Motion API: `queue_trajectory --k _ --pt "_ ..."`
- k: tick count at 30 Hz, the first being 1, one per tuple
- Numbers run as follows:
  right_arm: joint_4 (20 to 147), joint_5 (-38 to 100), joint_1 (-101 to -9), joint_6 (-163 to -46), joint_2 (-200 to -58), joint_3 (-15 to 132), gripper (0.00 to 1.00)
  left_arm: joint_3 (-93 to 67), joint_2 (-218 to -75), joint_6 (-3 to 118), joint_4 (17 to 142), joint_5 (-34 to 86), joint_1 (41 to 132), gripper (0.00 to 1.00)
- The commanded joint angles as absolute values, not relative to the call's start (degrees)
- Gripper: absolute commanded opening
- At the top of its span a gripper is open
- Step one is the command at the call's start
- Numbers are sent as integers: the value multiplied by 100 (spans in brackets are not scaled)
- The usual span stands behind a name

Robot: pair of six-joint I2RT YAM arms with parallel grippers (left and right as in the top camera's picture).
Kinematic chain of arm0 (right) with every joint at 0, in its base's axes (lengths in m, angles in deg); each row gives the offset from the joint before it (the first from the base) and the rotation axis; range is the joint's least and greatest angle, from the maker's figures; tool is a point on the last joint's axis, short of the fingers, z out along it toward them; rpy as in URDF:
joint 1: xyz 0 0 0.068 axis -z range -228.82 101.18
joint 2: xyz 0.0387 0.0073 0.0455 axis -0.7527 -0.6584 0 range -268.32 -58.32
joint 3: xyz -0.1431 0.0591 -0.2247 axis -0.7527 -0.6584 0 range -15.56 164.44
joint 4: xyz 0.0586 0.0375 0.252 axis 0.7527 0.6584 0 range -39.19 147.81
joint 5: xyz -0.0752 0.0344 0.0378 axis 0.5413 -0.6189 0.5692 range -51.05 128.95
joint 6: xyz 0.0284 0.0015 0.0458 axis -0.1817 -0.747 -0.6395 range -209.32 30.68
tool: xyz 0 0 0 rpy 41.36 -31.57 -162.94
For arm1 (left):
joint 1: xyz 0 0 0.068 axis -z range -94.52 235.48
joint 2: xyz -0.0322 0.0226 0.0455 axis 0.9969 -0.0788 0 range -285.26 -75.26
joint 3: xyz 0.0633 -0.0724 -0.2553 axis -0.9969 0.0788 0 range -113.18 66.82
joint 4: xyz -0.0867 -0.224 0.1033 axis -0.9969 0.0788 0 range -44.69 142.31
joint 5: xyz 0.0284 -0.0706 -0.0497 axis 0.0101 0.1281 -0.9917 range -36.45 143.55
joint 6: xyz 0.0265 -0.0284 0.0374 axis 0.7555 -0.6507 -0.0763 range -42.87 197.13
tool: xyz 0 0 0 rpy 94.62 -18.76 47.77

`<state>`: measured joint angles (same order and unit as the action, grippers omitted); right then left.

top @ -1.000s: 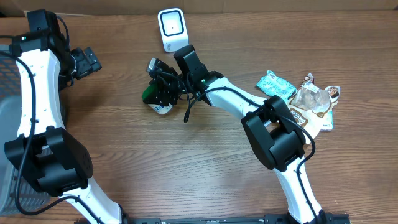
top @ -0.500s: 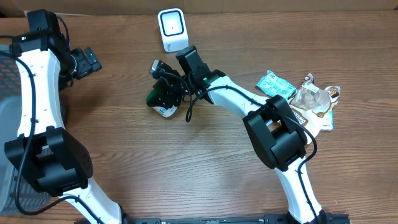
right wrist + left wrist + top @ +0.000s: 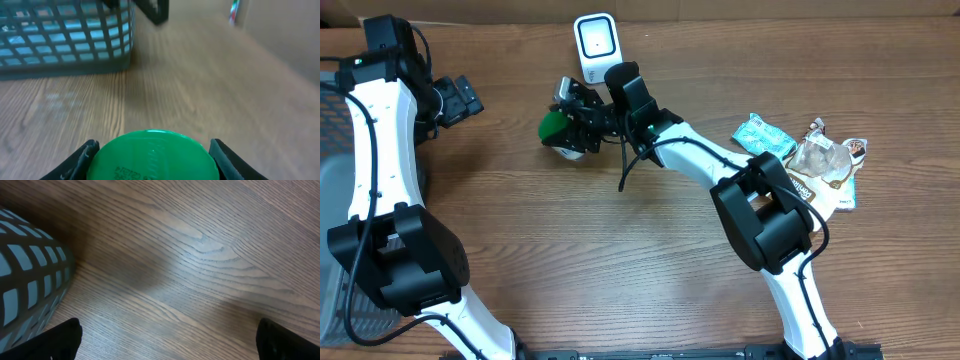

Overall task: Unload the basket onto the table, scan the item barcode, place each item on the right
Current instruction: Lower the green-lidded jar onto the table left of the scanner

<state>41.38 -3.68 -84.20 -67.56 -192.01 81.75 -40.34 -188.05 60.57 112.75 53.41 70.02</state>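
The item is a small white tub with a round green lid (image 3: 556, 126). My right gripper (image 3: 572, 122) is shut on it just below and left of the white scanner (image 3: 595, 45), and the lid is turned to the left. In the right wrist view the green lid (image 3: 155, 160) fills the gap between the two black fingers (image 3: 80, 160), and small print shows on it. No barcode shows in any view. My left gripper (image 3: 455, 100) hangs open over bare wood at the far left; its fingertips (image 3: 60, 340) stand wide apart with nothing between them.
A grey mesh basket (image 3: 332, 190) sits at the left table edge, also seen in the left wrist view (image 3: 25, 290) and in the right wrist view (image 3: 65, 40). A teal packet (image 3: 760, 133) and a clear snack bag (image 3: 825, 165) lie at the right.
My right gripper has carried the tub up and left toward the scanner and turned it, so the green lid now faces left. The left arm has not moved.
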Motion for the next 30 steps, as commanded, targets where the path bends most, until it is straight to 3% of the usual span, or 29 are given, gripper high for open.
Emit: queue_trajectory --k 1,8,18,19,20,21,30 --pt "3495 -469 -8560 -6634 -19468 8215 43 -4005 -18840 6040 11255 5400 7041 99" --pt "2267 -723 -8595 -6702 -19957 8215 41 -4003 -18840 6040 11255 5400 7050 100" --pt "2608 -747 -8595 -6702 -20067 8215 43 -4003 -18840 6040 11255 5400 7050 100" --pt "2691 -747 -8595 -6719 -20067 8215 47 -4003 -18840 6040 11255 5400 7050 100" --pt "2787 -747 -8595 -6724 -20067 8215 66 -4005 -18840 6040 11255 5400 7054 100" --pt "2879 -747 -8595 -6724 -20067 8215 100 -4005 -18840 6040 11255 5400 7054 100" --pt "3091 -1024 -8488 -6850 -20064 8217 100 -4003 -18840 6040 11255 5400 7054 99"
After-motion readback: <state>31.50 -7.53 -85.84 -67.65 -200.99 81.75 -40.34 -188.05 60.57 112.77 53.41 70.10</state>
